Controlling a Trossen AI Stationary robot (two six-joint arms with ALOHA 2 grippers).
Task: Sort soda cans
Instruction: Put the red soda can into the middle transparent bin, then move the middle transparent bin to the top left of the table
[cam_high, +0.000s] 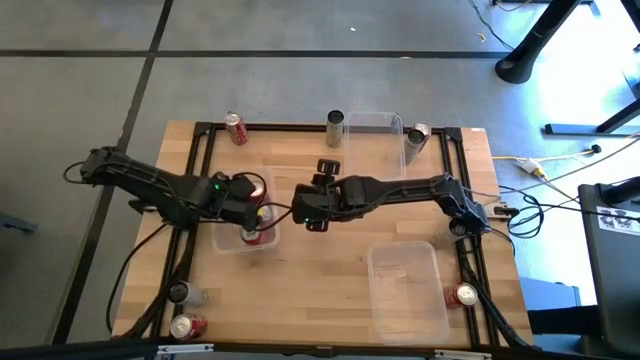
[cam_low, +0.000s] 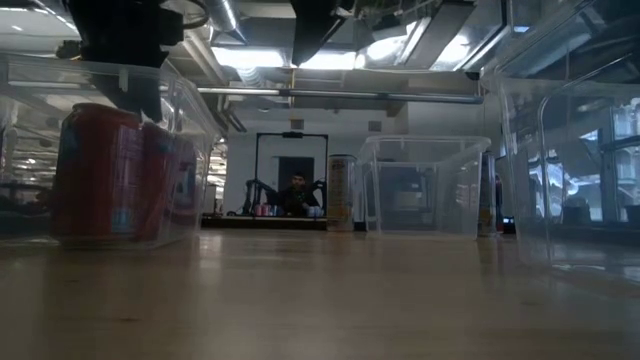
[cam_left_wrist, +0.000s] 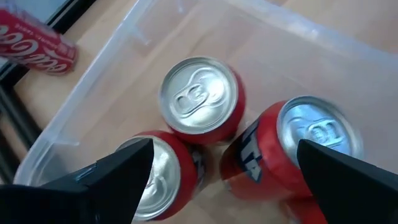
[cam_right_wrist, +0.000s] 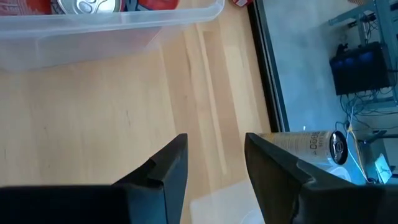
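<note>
Cans (cam_left_wrist: 202, 99) stand in bin (cam_left_wrist: 93, 93) — left end effector (cam_left_wrist: 224, 168) spread above.

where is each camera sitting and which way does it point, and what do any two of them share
High view: above the table, looking straight down; both dark arms show, left gripper over the clear bin, right gripper mid-table.
Low view: at table-top height, looking level across into the room; arms hang from above.
Left wrist view: looks down past its open fingers at three red cans.
Right wrist view: looks past its fingers along bare wood to a tall can.
Shared: the bin of red cans shows in all four views.
</note>
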